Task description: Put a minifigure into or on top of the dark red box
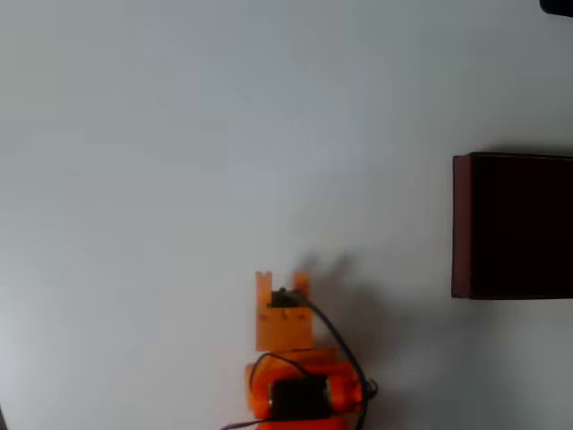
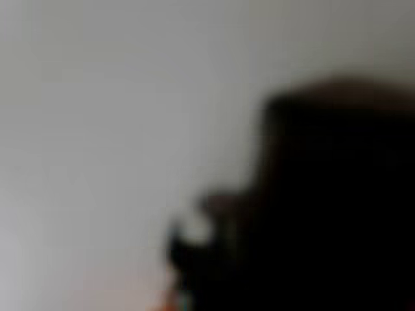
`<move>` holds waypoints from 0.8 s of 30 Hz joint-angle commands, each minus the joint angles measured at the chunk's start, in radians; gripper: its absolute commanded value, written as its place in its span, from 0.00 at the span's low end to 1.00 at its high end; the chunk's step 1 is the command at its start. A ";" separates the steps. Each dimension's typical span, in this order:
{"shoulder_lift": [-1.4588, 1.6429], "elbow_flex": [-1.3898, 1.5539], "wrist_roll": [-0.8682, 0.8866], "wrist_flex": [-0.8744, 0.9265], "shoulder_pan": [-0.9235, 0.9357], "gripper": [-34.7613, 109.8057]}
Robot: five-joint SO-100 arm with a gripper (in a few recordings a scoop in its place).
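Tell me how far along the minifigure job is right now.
Nothing looks finished: the dark red box sits at the right edge of the overhead view, its dark inside showing no figure. In hand: the orange gripper is low in that view, with a small dark shape between its fingers that may be the minifigure; the wrist view is too blurred to confirm. Left: carrying it right to the box and releasing.

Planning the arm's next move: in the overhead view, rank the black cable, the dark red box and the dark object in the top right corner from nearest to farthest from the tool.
1. Black cable: on the arm, just behind the orange tool.
2. Dark red rectangular box: at the right edge.
3. Dark object: top right corner.
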 commanded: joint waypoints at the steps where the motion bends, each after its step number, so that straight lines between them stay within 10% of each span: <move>1: 0.025 0.012 0.000 0.006 -0.012 0.31; 17: 0.040 -0.002 0.000 -0.002 -0.014 0.24; 24: 0.057 -0.407 -0.255 0.255 0.201 0.24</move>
